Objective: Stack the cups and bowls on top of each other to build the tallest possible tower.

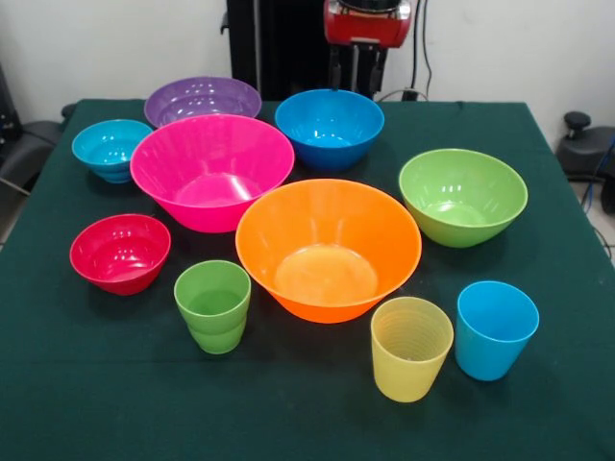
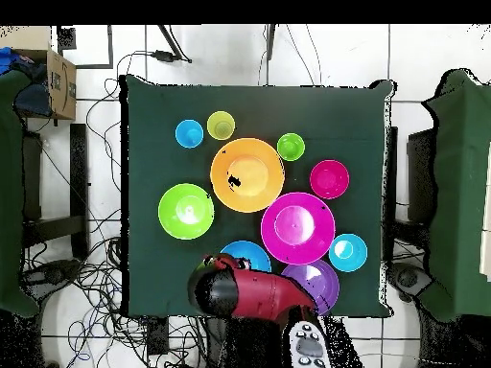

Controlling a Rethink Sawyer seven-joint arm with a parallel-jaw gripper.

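Note:
Three cups stand upright and apart at the table's front: green [image 1: 212,305], yellow [image 1: 411,346] and sky-blue [image 1: 495,328]. No tower is in view; each cup stands alone. Behind them sit the bowls, all open side up: orange [image 1: 329,248], pink [image 1: 211,168], purple [image 1: 202,99], blue [image 1: 329,127], green [image 1: 463,195], red [image 1: 120,252] and teal [image 1: 110,147]. My gripper [image 1: 357,67] hangs drawn back at the far edge, above and behind the blue bowl, holding nothing that shows.
The dark green cloth covers the table [image 1: 538,403]. In the overhead view the red arm [image 2: 251,293] lies over the table's edge beside the purple bowl [image 2: 316,280] and the blue bowl [image 2: 247,254]. Cables lie on the floor around the table.

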